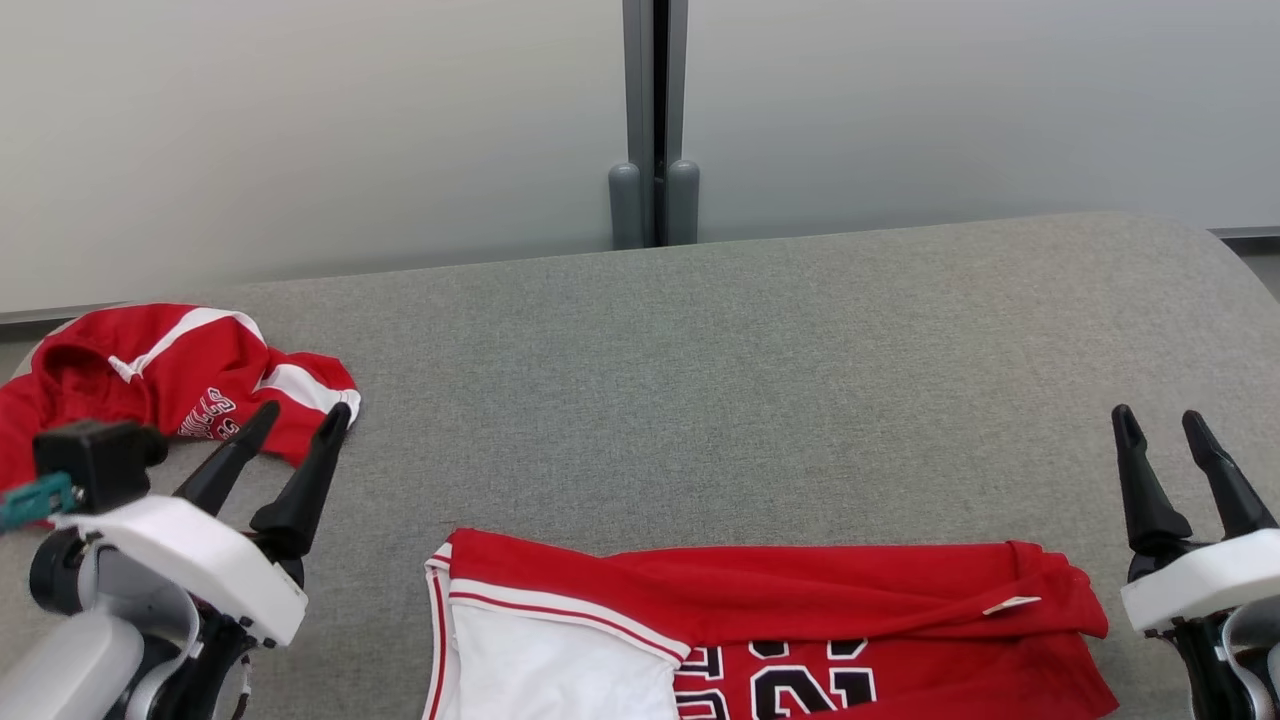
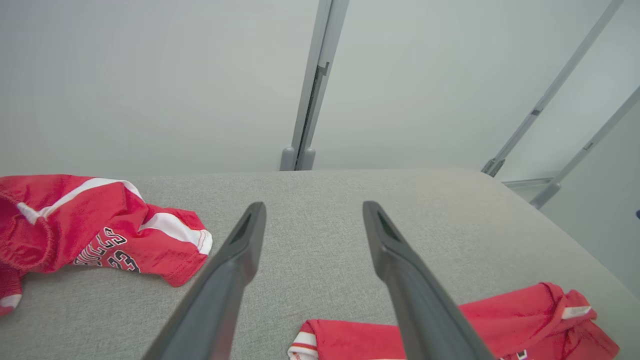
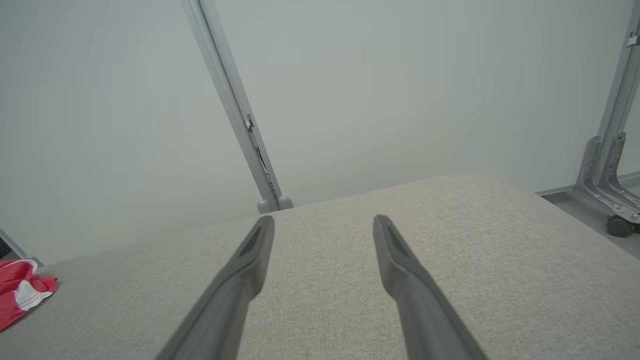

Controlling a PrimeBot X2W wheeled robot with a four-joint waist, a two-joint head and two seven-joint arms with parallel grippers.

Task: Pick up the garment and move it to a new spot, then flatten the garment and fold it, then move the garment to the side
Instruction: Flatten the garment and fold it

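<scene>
- Head view: the red jersey (image 1: pixel 780 600) lies on the grey fabric surface (image 1: pixel 750 380) at the near edge, about the middle. Its far edge is a straight fold, a white panel with red trim shows at its left, black numbers show at the near rim, and a small white tag sits near its right end.
- A crumpled pair of red shorts (image 1: pixel 170 370) with white stripes and black lettering lies at the far left of the surface, well apart from the jersey.
- The left claw (image 1: pixel 304 412) is at the left, fingers spread and empty, its tips just in front of the shorts. The right claw (image 1: pixel 1157 416) is at the right edge, also spread and empty, just beside the jersey's right end.
- Left wrist view: the left claw (image 2: pixel 313 206) is spread wide above bare surface (image 2: pixel 450 210), pinching nothing. The shorts (image 2: pixel 75 220) lie to the left and the jersey (image 2: pixel 520 315) lies near right.
- Right wrist view: the right claw (image 3: pixel 324 220) is spread over bare surface (image 3: pixel 500 240), empty. A bit of the shorts (image 3: pixel 17 290) shows at the far left edge.
</scene>
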